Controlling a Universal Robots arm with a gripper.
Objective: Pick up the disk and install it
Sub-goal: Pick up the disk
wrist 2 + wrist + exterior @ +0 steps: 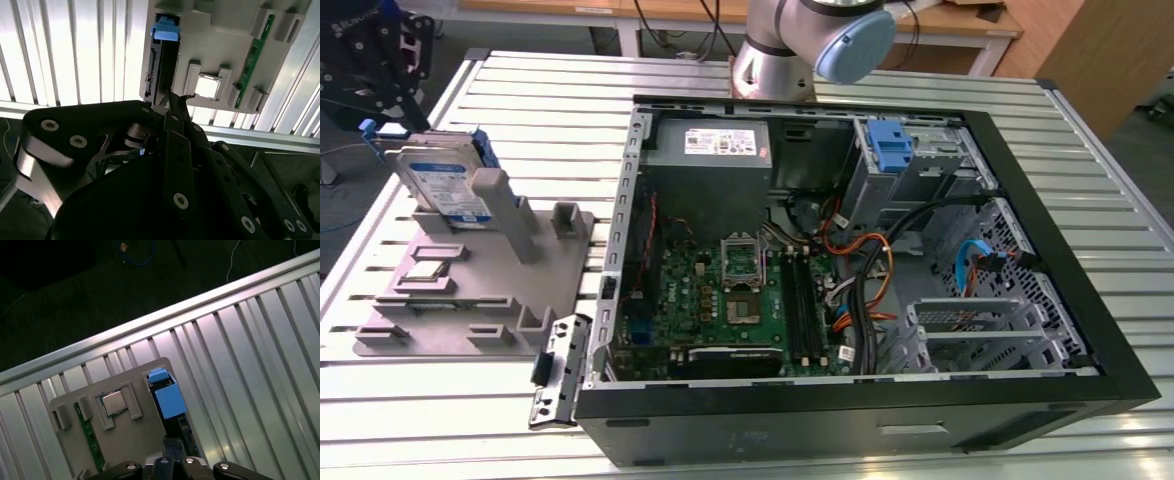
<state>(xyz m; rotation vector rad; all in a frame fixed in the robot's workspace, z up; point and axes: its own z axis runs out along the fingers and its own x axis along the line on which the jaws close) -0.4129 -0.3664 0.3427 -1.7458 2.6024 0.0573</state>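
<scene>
Slatted table (520,90), disk (447,185) upright in grey holder (500,290) (hand (173,445) above)

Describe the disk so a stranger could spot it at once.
At the exterior view's left, beside the open computer case, lies a grey tray. The disk stands on edge at its far end. Unlike the flat chip nearby, it is a silver slab with a blue-and-white label and blue rails.

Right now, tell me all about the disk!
The disk is a flat silver metal box with a blue-and-white label and blue plastic rails. It stands on edge in a grey holder on the table, at the exterior view's left. The gripper is just above it; I cannot tell if they touch.
</scene>
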